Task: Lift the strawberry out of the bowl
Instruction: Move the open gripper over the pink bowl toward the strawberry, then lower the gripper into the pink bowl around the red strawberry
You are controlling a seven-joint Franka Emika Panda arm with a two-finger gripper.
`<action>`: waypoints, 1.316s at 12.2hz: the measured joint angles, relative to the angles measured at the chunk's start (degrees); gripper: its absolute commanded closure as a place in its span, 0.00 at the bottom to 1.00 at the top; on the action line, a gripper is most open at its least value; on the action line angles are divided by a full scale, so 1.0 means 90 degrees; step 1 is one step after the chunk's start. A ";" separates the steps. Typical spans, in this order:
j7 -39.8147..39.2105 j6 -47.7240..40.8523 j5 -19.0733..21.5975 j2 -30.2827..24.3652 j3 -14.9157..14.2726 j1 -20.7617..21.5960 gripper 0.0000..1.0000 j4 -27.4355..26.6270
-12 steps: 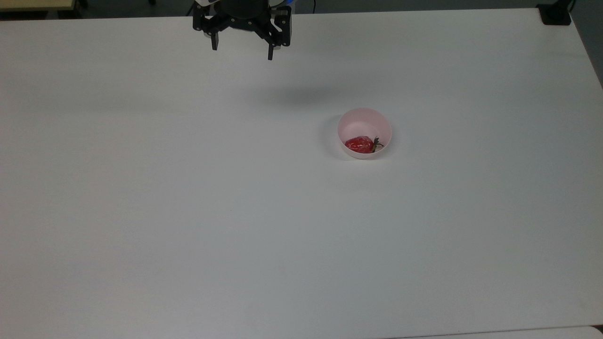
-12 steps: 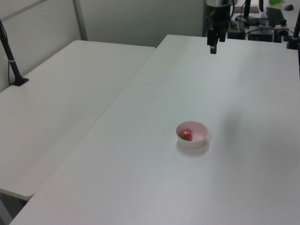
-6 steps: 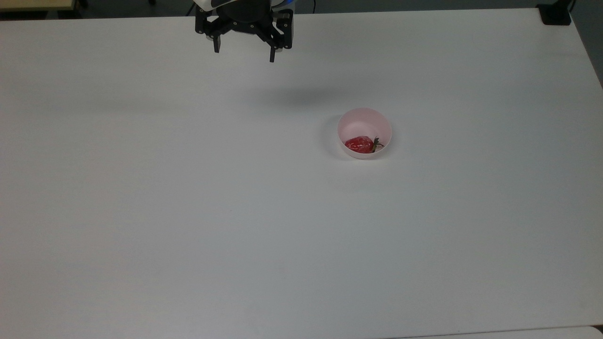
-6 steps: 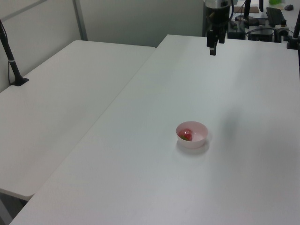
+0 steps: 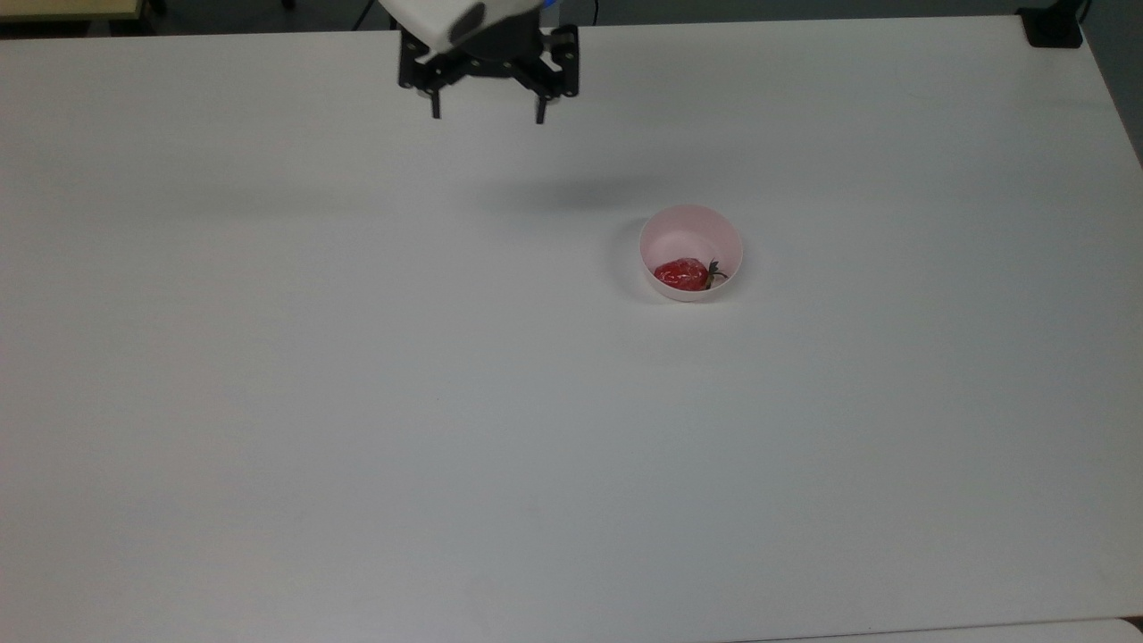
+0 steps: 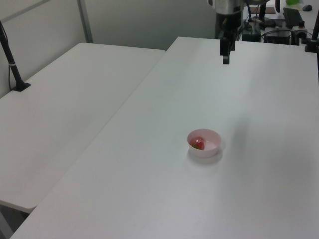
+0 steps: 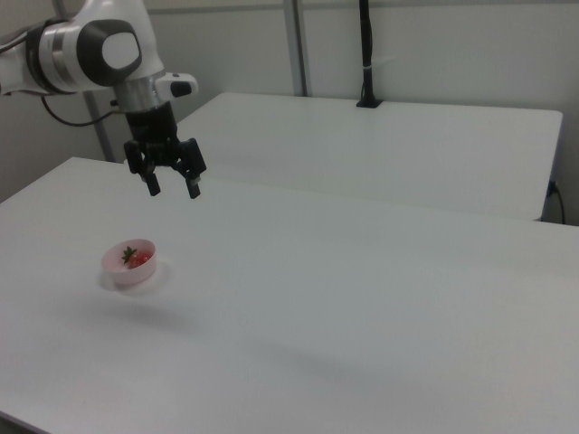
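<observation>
A red strawberry (image 5: 681,273) with a green cap lies on its side in the small pale pink bowl (image 5: 691,225), right of the table's middle in the top view. The bowl (image 6: 209,135) and strawberry (image 6: 197,143) also appear in the left view, and the bowl (image 7: 116,260) with the strawberry (image 7: 137,259) stands at the right view's left. My gripper (image 5: 488,117) hangs open above the table's far edge, up and to the left of the bowl in the top view, with nothing between its fingers. The gripper (image 7: 173,191) sits high above the bowl in the right view, and the gripper (image 6: 226,60) is far behind it in the left view.
The white table (image 5: 357,402) is bare around the bowl. A second white table (image 6: 65,109) adjoins it on the left view's left. A black post base (image 5: 1054,27) sits at the top view's far right corner; cables and equipment (image 6: 279,30) lie behind the arm.
My gripper has shifted rightward and slightly nearer in the top view, towards the bowl, staying open. The bowl and strawberry have not moved.
</observation>
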 measured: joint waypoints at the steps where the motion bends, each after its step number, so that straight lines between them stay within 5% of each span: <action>1: -0.0013 0.0000 0.0000 0.0097 -0.0022 0.0135 0.00 0.0002; 8: -0.0014 0.1865 0.0004 0.1559 -0.0361 0.1520 0.06 0.0091; 16: -0.1711 0.1915 0.0005 0.1982 -0.0400 0.2075 0.08 0.0300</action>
